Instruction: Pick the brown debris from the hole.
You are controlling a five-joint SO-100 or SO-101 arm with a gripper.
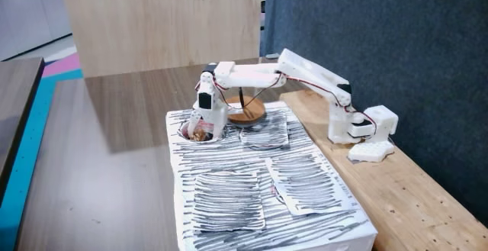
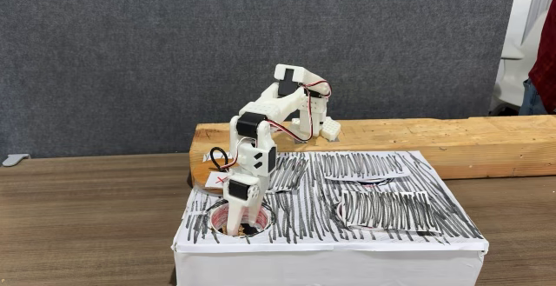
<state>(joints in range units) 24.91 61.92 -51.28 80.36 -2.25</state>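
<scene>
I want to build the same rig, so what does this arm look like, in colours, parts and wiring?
The arm is built of white, blocky plastic segments with black servo blocks at the joints. Thin red and black cables loop along it, clearest in the fixed view from the front. The gripper is white too, and the base is white.

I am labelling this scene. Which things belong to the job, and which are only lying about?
Job: gripper, lowered into the hole; brown debris at its tip.

Lying about: wooden dish, striped box, wooden beam, loose striped sheets.
</scene>
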